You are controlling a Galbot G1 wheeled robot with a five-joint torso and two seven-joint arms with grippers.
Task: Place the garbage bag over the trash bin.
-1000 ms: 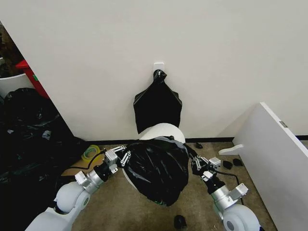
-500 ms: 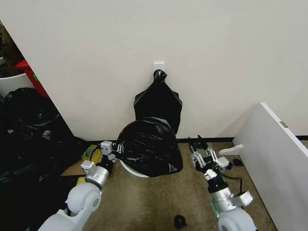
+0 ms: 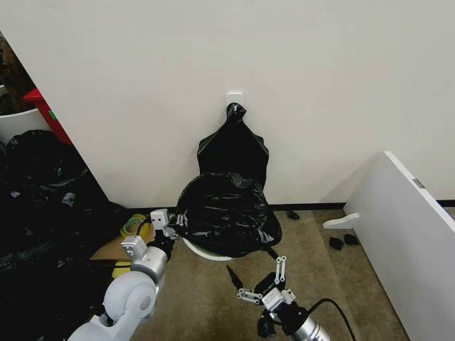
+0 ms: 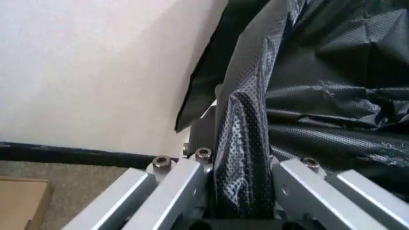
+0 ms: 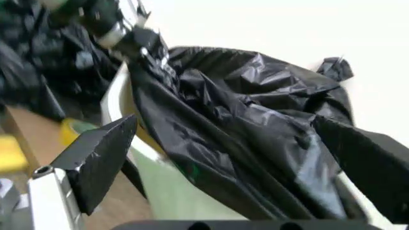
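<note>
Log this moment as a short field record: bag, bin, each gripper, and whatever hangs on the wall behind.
bag: thin glossy black plastic garbage bag, draped over the bin's top, spread wide but wrinkled
bin: round cream-white plastic trash bin, a strip of rim showing under the bag, standing on the floor by the wall
left gripper: at the bag's left edge, fingers shut on a fold of plastic
right gripper: open, off the bag, low in front of the bin
wall: flat black bag bundle hanging from a white hook

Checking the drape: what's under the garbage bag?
The garbage bag covers the trash bin; its cream rim shows below. The bin's inside is hidden. The left gripper pinches the bag's edge.
</note>
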